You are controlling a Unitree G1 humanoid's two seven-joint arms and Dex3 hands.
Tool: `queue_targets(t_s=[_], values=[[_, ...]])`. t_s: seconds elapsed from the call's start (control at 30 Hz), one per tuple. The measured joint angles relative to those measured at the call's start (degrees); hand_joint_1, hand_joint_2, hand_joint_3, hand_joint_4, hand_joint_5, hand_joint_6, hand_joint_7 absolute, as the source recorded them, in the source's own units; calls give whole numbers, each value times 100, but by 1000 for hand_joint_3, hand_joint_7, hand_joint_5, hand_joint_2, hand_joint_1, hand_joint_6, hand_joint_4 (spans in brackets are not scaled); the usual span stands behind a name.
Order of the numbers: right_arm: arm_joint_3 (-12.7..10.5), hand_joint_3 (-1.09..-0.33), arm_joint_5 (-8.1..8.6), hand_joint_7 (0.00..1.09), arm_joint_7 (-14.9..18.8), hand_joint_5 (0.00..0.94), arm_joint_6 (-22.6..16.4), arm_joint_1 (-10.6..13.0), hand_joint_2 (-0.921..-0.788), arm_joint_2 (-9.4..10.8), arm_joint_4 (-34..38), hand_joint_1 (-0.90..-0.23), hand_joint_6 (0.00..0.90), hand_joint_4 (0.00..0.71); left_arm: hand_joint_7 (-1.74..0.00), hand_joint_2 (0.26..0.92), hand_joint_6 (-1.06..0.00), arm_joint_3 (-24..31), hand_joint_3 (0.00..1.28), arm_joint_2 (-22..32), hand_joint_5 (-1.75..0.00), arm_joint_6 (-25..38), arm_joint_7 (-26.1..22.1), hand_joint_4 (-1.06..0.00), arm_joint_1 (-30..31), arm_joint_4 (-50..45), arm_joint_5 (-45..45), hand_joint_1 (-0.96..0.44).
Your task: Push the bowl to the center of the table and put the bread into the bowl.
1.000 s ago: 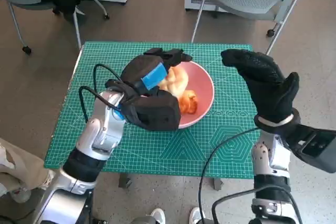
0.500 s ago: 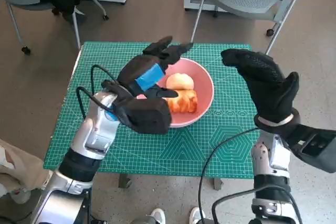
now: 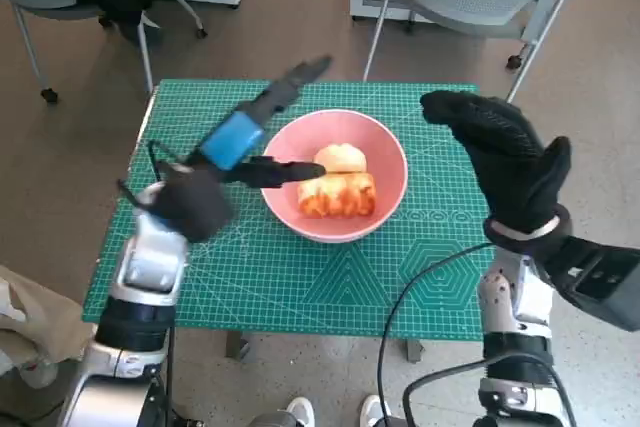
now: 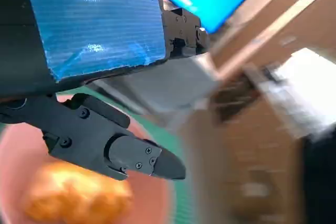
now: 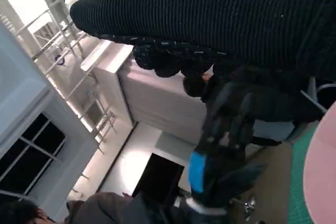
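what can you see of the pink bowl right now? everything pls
The pink bowl is round, smooth and matte, like plastic or ceramic, and sits upright near the middle of the green cutting mat. Inside lie two pieces of bread: a pale round one behind and a golden-orange one in front. The left hand hangs open over its left rim; it is not touching the bowl. The right hand is raised beside it, apart.

bowl point(image 3: 385, 152) pink | bread point(image 3: 337, 193) golden-orange (perhaps glazed) | mat point(image 3: 420, 277) green, gridded
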Motion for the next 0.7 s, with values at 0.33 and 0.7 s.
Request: queue_targets(t_s=[0.33, 0.7], values=[[106, -799, -27, 279, -180, 2, 187, -224, -921, -19, -334, -673, 7, 80, -202, 921, -137, 577, 304, -308, -15, -178, -210, -38, 526, -858, -1334, -684], [192, -798, -192, 278, -238, 0, 86, -520, -921, -21, -335, -691, 2, 70, -472, 921, -6, 718, 351, -413, 0, -211, -328, -40, 826, -1277, -1731, -644]])
